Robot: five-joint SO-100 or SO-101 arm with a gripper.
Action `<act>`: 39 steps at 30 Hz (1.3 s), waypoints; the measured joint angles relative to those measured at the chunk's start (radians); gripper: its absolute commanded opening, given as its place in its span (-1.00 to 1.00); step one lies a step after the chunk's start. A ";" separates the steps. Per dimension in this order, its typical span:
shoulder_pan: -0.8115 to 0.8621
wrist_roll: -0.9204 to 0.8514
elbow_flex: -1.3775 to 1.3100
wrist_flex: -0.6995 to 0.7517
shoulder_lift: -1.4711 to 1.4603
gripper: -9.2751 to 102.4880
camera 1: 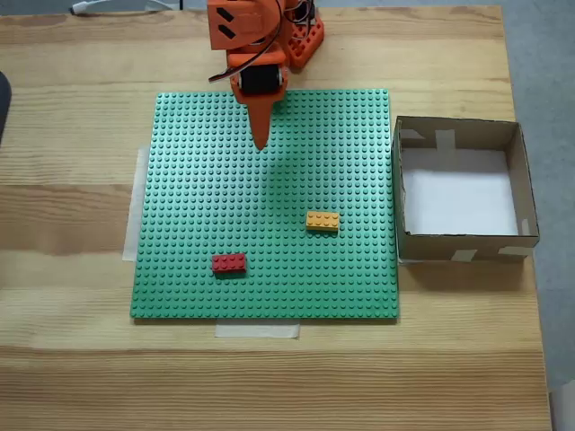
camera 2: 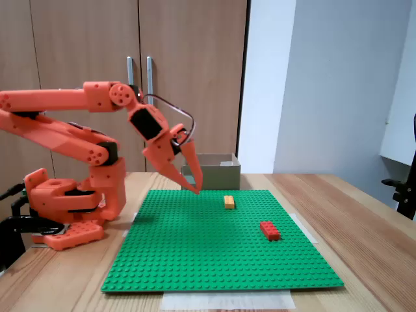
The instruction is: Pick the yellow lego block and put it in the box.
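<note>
My gripper (camera 1: 261, 144) hangs above the green baseplate (camera 1: 198, 206), fingers pressed together on nothing.

The yellow lego block (camera 1: 322, 221) lies flat on the plate, well apart from my fingertips; from above it sits lower and to the right of them, between me and the box (camera 1: 530, 202) off the plate's right edge. From the side, the block (camera 2: 229, 201) rests beyond my tip (camera 2: 197, 190).

Pale pine table (camera 1: 72, 377) with visible grain, evenly lit. Behind its far edge stand wooden cabinet doors (camera 2: 84, 45) with two vertical metal handles (camera 2: 149, 78); beside them, a white wall (camera 2: 325, 84). Grey floor (camera 1: 548, 81) borders the table's right edge.
</note>
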 measured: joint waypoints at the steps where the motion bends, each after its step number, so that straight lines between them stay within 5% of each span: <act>1: -0.012 0.000 -0.028 0.012 -0.031 -0.85; 8: -0.025 0.017 -0.164 0.054 -0.199 -0.85; 12: -0.026 0.025 -0.232 0.080 -0.287 -0.59; 29: -0.061 0.123 -0.453 0.152 -0.517 -0.10; 39: -0.117 0.212 -0.574 0.245 -0.710 -0.24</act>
